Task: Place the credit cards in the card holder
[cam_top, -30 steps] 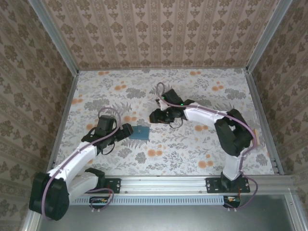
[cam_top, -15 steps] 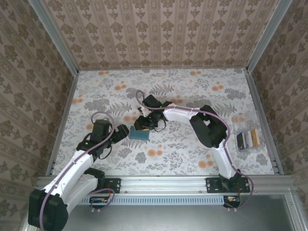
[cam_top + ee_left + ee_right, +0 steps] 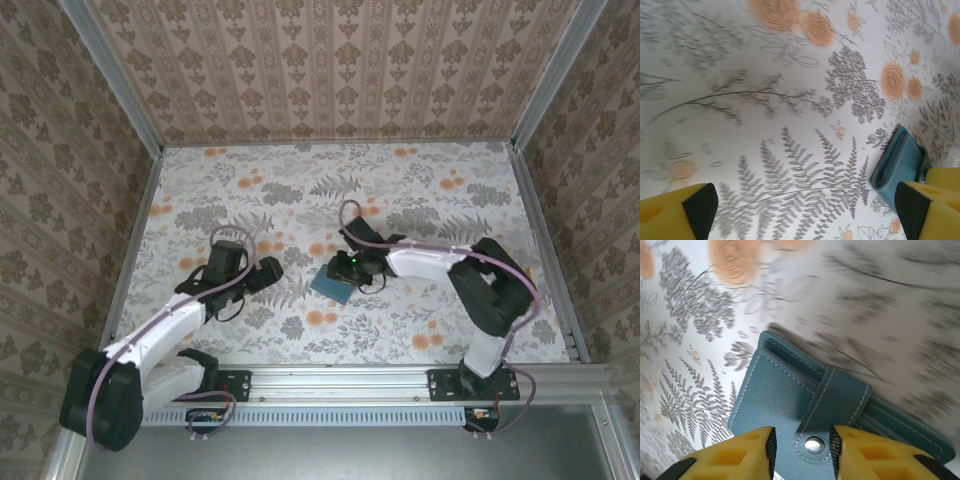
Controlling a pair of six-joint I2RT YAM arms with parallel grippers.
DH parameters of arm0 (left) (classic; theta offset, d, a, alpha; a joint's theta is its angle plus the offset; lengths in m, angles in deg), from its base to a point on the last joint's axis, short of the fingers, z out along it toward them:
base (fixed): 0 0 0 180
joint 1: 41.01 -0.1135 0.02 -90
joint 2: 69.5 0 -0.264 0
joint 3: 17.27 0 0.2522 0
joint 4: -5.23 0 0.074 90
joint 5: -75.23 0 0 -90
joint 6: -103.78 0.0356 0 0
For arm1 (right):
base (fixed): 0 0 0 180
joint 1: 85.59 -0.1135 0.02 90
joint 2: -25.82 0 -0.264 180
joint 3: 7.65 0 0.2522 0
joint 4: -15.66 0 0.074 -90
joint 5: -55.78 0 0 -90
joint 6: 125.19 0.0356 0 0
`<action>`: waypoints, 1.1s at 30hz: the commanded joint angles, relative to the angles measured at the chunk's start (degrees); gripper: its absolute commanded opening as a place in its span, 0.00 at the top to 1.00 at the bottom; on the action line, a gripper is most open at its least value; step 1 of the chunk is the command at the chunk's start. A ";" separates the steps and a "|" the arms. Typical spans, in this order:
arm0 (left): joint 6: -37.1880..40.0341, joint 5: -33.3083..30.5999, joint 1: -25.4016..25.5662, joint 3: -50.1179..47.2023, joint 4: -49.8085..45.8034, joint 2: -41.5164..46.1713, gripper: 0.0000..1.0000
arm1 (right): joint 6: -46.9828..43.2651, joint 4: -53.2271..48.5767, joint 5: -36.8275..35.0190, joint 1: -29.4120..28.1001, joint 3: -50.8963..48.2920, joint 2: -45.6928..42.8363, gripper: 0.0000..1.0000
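We judge this to be the opening step. The card holder, a small flat teal-blue leather-look wallet (image 3: 782,400), lies closed on the floral-printed tablecloth (image 3: 400,190) near the middle of the table, between the two arms. Its strap tab (image 3: 837,392) is folded over the front and fastened by a round metal snap (image 3: 814,443).

The right gripper (image 3: 801,442) hangs right over that snap. Its yellow fingers (image 3: 740,455) stand at a narrow gap, one on each side of the tab's rounded end. We cannot tell whether they pinch the tab or only frame it.

The left gripper (image 3: 806,207) hovers low over bare cloth with its fingers spread wide and nothing between them. The wallet lies just beside its right finger.

As we see it, no credit cards can go in until the wallet is open. The next move calls for a firm hold on the tab and a pull to pop the snap. The free left gripper would likely need to pin the wallet's body, or the whole thing will lift or slide.
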 commanded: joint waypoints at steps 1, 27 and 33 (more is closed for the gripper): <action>-0.63 1.34 4.03 4.49 4.38 -4.64 0.08 | 9.42 4.28 -1.60 -0.15 -6.19 -6.54 0.62; -13.49 7.44 19.68 12.74 18.08 -27.81 0.19 | -13.07 -7.72 5.02 5.65 -5.33 -5.52 0.70; -13.02 8.01 19.79 15.61 19.42 -31.41 0.19 | -9.34 -3.82 8.23 5.33 -9.55 -8.17 0.69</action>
